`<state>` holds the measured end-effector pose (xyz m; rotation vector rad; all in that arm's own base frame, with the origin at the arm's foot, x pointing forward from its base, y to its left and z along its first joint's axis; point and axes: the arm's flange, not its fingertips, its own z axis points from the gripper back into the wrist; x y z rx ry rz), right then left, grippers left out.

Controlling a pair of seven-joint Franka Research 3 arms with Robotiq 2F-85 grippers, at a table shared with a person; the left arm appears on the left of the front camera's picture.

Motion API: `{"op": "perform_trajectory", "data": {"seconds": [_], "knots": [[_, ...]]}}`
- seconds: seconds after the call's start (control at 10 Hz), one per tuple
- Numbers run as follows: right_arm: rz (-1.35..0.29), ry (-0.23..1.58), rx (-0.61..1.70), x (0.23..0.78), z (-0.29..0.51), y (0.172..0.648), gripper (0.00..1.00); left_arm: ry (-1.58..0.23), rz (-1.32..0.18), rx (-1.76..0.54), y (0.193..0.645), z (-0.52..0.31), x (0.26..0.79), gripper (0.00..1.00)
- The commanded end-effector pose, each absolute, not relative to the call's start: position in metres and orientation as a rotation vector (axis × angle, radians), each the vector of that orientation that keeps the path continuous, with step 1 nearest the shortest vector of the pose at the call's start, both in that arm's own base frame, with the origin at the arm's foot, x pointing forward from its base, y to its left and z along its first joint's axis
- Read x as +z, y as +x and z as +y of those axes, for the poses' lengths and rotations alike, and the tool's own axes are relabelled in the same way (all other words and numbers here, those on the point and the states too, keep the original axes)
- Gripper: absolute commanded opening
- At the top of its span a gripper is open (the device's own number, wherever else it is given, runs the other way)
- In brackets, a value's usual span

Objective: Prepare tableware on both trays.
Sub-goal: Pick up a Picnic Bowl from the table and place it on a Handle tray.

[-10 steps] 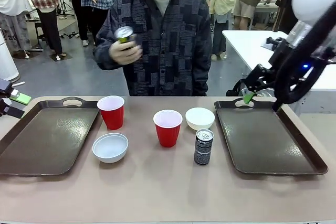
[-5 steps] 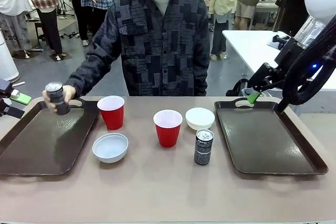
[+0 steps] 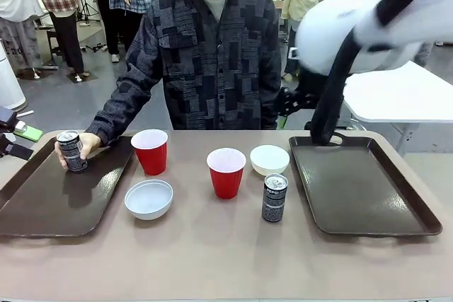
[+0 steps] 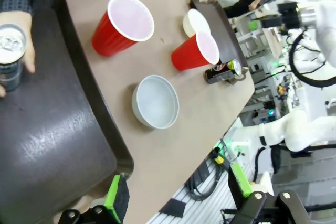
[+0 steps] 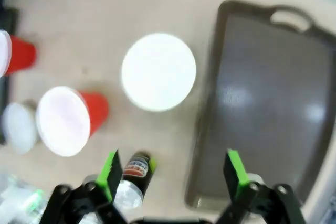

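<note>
Two dark brown trays lie on the table, the left tray and the right tray. A person's hand holds a black can upright on the left tray's far end. Between the trays stand two red cups, two white bowls and a second black can. My left gripper is open, high beside the left tray. My right gripper is open, high above the white bowl, the can and the right tray; its white arm shows blurred.
The person stands at the far side, one arm stretched to the left tray. The right tray's bed is bare. A white table stands behind at the right, and other people stand farther back.
The person brought the can down from chest height and set it on the left tray. My right arm swung slightly down and toward the table's middle, away from the right tray's far corner.
</note>
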<state>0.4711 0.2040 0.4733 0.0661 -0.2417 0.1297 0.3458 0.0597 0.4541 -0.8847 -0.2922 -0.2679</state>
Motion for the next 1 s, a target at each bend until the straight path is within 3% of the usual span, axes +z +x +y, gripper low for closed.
{"op": "perform_trajectory", "data": {"seconds": [0.0,0.2,0.3,0.5,0.9], "knots": [[-0.268,-0.086,0.005,0.453,0.216,0.496,1.00,-0.886,-0.295,-0.265,0.346,0.061,0.454,1.00],[-0.224,0.003,-0.063,0.455,0.207,0.499,1.00,-0.886,-0.295,-0.265,0.346,0.061,0.454,1.00],[-0.269,-0.047,0.046,0.444,0.208,0.492,1.00,-0.886,-0.295,-0.265,0.346,0.061,0.454,1.00],[-0.257,-0.047,-0.008,0.442,0.201,0.498,1.00,-0.886,-0.295,-0.265,0.346,0.061,0.454,1.00],[-0.230,-0.011,0.081,0.383,0.211,0.531,1.00,-0.886,-0.295,-0.265,0.346,0.061,0.454,1.00]]}}
